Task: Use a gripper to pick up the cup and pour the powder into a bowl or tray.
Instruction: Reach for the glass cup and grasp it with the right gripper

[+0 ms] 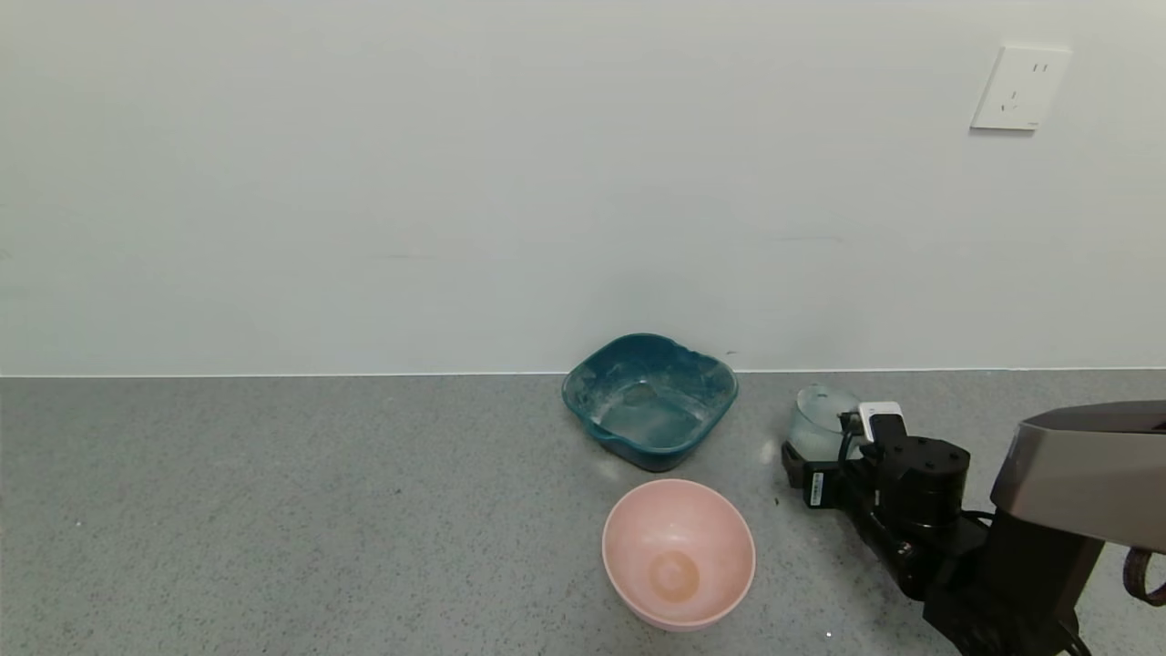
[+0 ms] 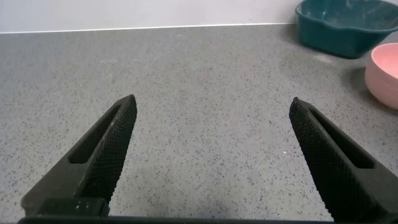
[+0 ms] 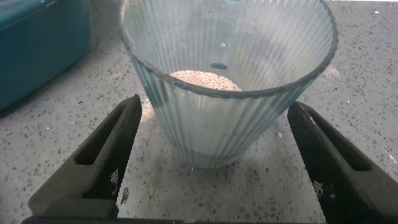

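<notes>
- Leftmost, the left gripper hangs spread wide over bare counter, its arm out of the head view.
- Centre: teal basin, pink bowl just before it.
- Rightward, the cup with white powder stands between the right gripper's parted fingers, untouched; its base is hidden in the head view.

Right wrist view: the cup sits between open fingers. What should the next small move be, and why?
Probably close the right gripper on the cup. Its fingers flank the ribbed wall on both sides with gaps, and the cup stands upright on the counter with powder inside. It needs a grasp before being carried to the teal basin.
</notes>
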